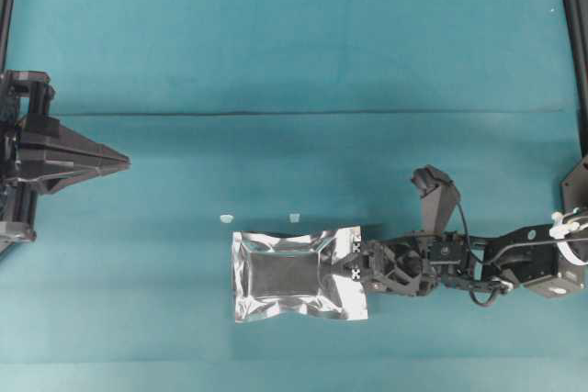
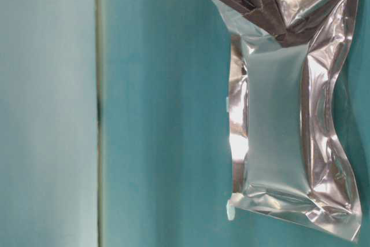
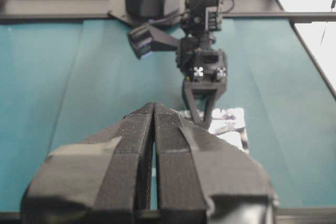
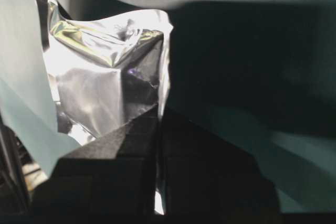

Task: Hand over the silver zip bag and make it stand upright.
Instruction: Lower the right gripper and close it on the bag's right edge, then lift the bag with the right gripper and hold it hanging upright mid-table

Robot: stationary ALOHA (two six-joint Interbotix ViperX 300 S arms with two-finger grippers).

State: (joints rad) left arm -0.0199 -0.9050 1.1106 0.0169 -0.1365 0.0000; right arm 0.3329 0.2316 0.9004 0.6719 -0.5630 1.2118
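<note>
The silver zip bag (image 1: 296, 274) lies flat on the teal table cloth (image 1: 294, 61), low and just right of centre in the overhead view, its dark grey panel facing up and crinkled foil borders all round. At its right short edge, the right gripper (image 1: 352, 270) is clamped on the foil, jaws pinched together with the bag's edge between them; the right wrist view confirms it, with the shiny pouch (image 4: 107, 82) bunching up right ahead of the closed black fingers (image 4: 121, 166). From table level, the bag (image 2: 289, 125) fills the right of the frame, gripper on its top end. Two tiny white scraps (image 1: 226, 218) sit just above the bag's upper edge. Far over at the left edge, the left gripper (image 1: 124, 162) is fully closed on nothing, well apart from the bag.
</note>
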